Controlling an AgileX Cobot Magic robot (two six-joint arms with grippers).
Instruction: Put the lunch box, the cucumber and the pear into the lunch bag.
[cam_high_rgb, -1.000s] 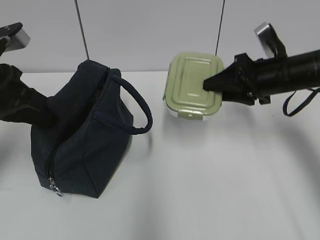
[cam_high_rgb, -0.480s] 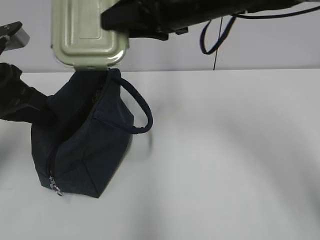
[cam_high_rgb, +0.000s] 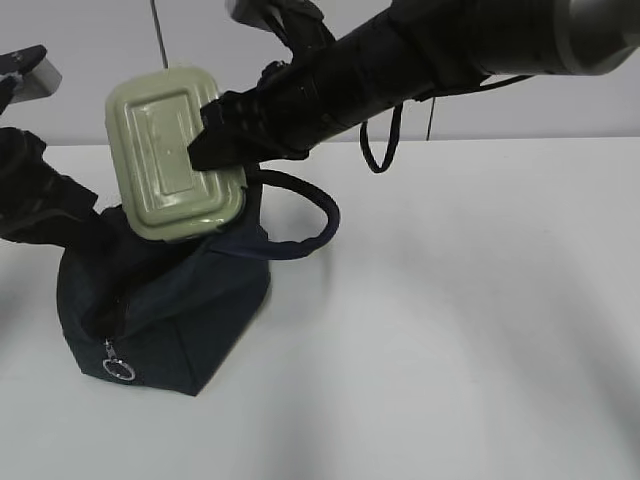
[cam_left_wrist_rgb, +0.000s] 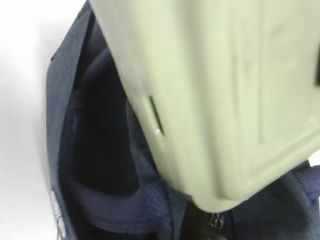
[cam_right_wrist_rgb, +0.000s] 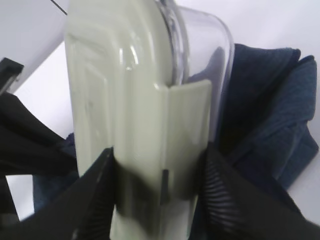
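Right gripper (cam_high_rgb: 215, 140): clamped on the lunch box (cam_high_rgb: 172, 150), reaching across from the right side of the scene to the left. In the right wrist view, one ribbed finger (cam_right_wrist_rgb: 95, 200) pressed on the sage-green lid, the other finger on the clear-base side, with a side clip (cam_right_wrist_rgb: 187, 125) between them.

Lunch box: held on edge, tilted, lid facing the exterior camera. Lower edge sunk into the open mouth of the lunch bag (cam_high_rgb: 165, 300); upper part above the bag rim. In the left wrist view, lunch box (cam_left_wrist_rgb: 215, 95) filling most of the picture, its lower corner down between the parted sides of the lunch bag (cam_left_wrist_rgb: 100, 150).

Lunch bag: standing on the white table (cam_high_rgb: 450, 330) at the left of the scene, top zipper undone, mouth spread. Padded loop handle (cam_high_rgb: 305, 225) hanging out to the right of the bag, just beside the lunch box. Metal zip pull (cam_high_rgb: 119, 369) hanging at the near lower end of the bag.

Left gripper (cam_high_rgb: 85, 225): against the far-left side of the bag at its rim, the black arm coming in from the left edge. Fingertips hidden by the fabric; apart or together: cannot tell. Left gripper not visible in its own wrist view.

Cucumber and pear: not visible in any view.
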